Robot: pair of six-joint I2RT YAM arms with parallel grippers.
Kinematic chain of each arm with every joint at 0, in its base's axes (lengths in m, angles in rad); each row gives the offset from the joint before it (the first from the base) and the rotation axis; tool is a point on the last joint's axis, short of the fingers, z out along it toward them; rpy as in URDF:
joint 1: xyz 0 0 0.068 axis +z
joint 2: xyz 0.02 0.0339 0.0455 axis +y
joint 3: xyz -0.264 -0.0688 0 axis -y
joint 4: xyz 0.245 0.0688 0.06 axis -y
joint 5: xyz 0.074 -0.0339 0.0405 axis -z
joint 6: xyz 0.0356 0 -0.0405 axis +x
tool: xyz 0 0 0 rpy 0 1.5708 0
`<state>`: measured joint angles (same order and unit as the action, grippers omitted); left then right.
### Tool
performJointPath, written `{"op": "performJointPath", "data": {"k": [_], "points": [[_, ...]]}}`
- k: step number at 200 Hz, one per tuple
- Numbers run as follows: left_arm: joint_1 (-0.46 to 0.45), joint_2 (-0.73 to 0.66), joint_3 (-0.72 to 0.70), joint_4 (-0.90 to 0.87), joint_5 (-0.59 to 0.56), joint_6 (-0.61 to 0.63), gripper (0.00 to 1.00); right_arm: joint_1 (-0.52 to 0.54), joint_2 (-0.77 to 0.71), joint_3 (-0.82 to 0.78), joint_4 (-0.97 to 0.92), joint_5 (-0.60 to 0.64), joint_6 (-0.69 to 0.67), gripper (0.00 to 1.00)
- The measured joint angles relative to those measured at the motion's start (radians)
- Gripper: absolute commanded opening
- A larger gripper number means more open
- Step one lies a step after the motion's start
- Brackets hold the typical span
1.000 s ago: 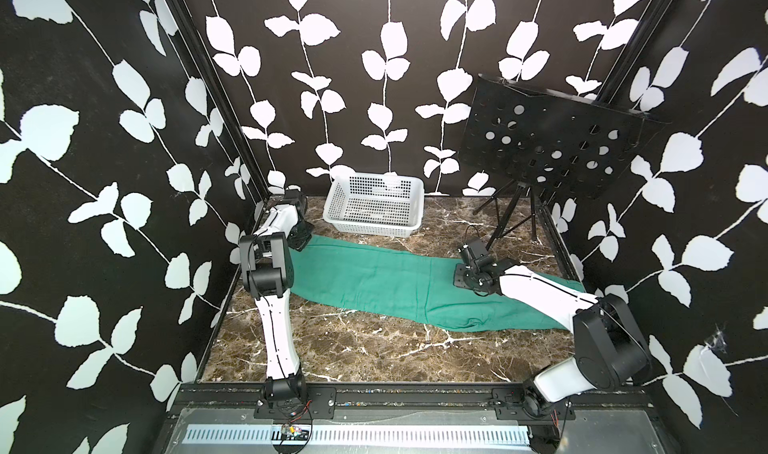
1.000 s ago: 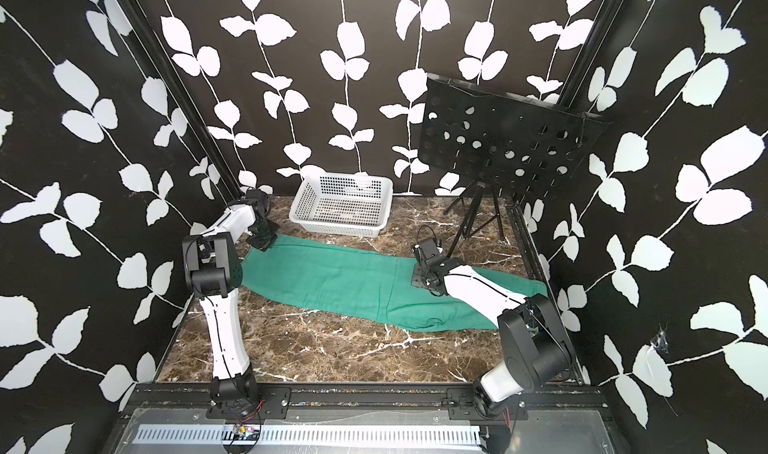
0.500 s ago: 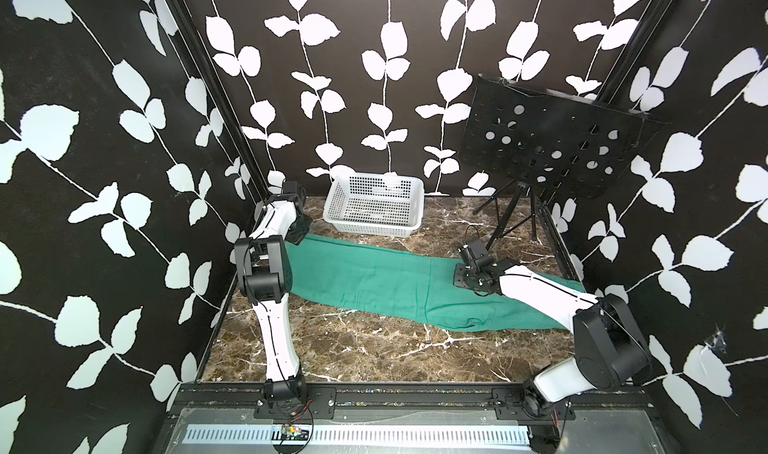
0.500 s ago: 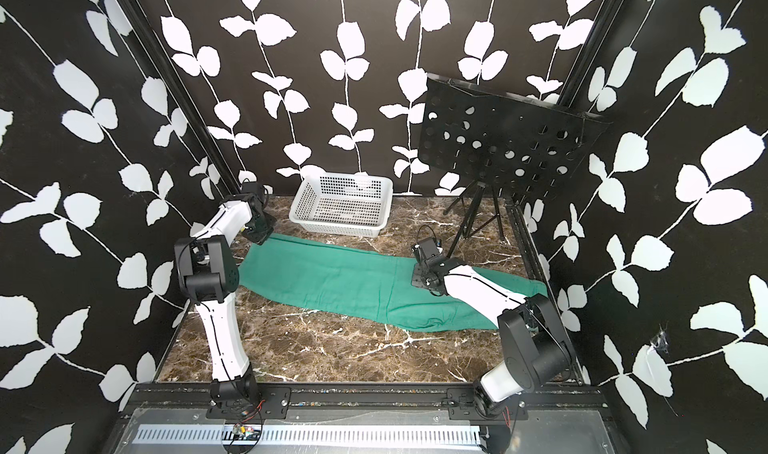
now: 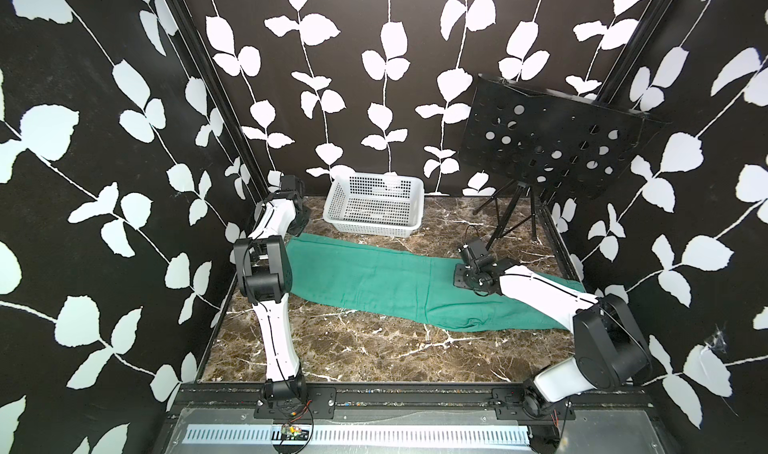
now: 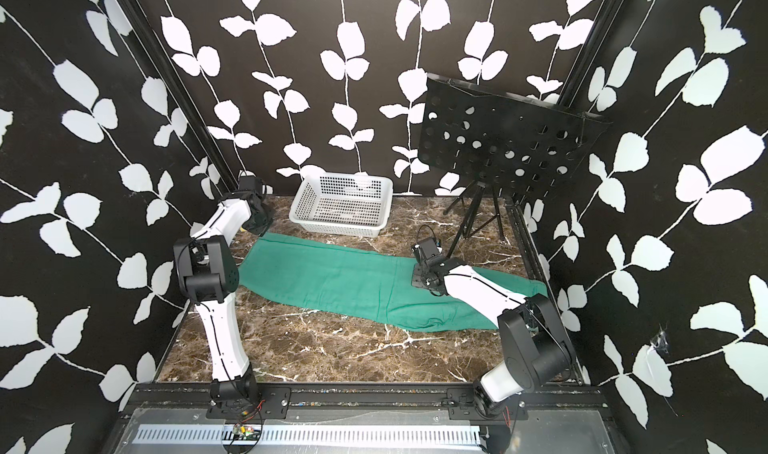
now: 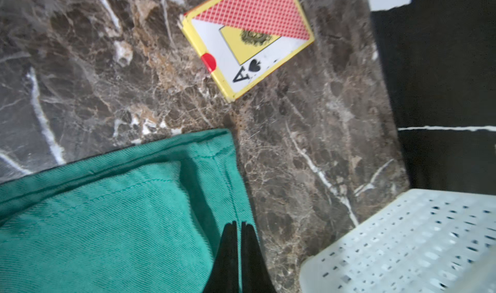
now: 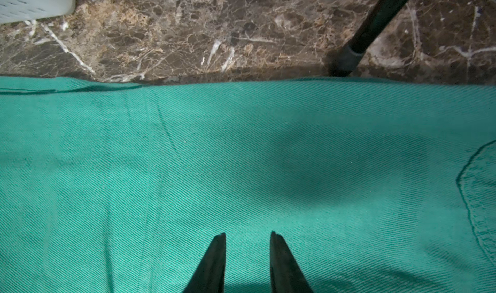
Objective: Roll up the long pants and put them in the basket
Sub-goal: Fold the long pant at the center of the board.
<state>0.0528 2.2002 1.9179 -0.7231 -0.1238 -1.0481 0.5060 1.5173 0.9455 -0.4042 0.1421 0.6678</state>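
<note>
The long pants (image 5: 374,277) (image 6: 332,277) lie flat on the marble table, a teal-green strip running from the back left to the front right. My left gripper (image 7: 239,223) is shut, its tips over the hem corner of the pants (image 7: 107,224). Whether cloth is pinched between them I cannot tell. In both top views the left gripper (image 5: 301,219) (image 6: 259,223) sits at the pants' left end beside the basket. My right gripper (image 8: 248,234) stands open just above the middle of the pants (image 8: 241,157), with nothing between its fingers; in both top views the right gripper (image 5: 461,279) (image 6: 419,277) hovers near the far edge.
A white plastic basket (image 5: 370,227) (image 6: 336,223) (image 7: 402,238) stands at the back, just behind the pants. A playing card box (image 7: 249,36) lies on the marble near the hem corner. A black perforated music stand (image 5: 552,140) is at the back right, with a tripod leg (image 8: 370,28) touching down by the cloth's edge.
The left arm's elbow has swung left and slightly to the front, and its wrist has shifted slightly toward the back corner. The right arm and the pants have not visibly moved.
</note>
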Motion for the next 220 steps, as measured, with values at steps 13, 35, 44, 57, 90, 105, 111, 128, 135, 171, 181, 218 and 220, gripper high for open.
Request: {"op": "performJointPath", "data": {"k": [13,35,44,57,90,105,111,128,135,171,181,218,220], "points": [[0.000,0.000,0.001,-0.008,0.006,-0.008,0.06,0.000,0.000,0.000,0.000,0.000,-0.001,0.34],[0.000,0.001,-0.002,-0.043,0.022,-0.026,0.23,-0.002,0.000,0.000,-0.001,0.000,-0.002,0.37],[0.000,0.000,-0.010,-0.053,0.033,-0.025,0.28,-0.003,0.000,0.001,-0.003,-0.001,-0.002,0.38],[0.000,0.000,-0.033,-0.054,0.045,-0.026,0.33,-0.003,0.000,0.005,-0.006,-0.001,-0.002,0.39],[0.000,-0.024,-0.167,-0.005,0.081,0.005,0.40,-0.005,0.000,0.017,-0.007,-0.006,-0.006,0.40],[0.000,-0.026,-0.204,0.043,0.126,0.032,0.41,-0.005,0.000,0.017,-0.010,-0.008,-0.010,0.41],[0.000,-0.024,-0.207,0.055,0.141,0.039,0.42,-0.005,0.000,0.017,-0.011,-0.008,-0.011,0.41],[0.000,-0.023,-0.189,0.068,0.170,0.053,0.41,-0.005,0.000,0.017,-0.013,-0.010,-0.016,0.41],[-0.001,-0.022,-0.174,0.067,0.172,0.055,0.40,-0.005,0.000,0.017,-0.014,-0.011,-0.018,0.41],[-0.001,0.010,-0.052,-0.016,0.157,0.053,0.35,-0.005,0.000,0.017,-0.021,-0.017,-0.025,0.41],[-0.001,0.030,-0.013,-0.054,0.153,0.052,0.35,-0.005,0.000,0.017,-0.021,-0.019,-0.025,0.41],[-0.003,0.095,0.041,-0.170,0.137,0.048,0.40,-0.005,0.000,0.017,-0.022,-0.020,-0.025,0.41],[-0.004,0.098,0.041,-0.175,0.137,0.047,0.40,-0.005,0.000,0.017,-0.022,-0.020,-0.025,0.41]]}}
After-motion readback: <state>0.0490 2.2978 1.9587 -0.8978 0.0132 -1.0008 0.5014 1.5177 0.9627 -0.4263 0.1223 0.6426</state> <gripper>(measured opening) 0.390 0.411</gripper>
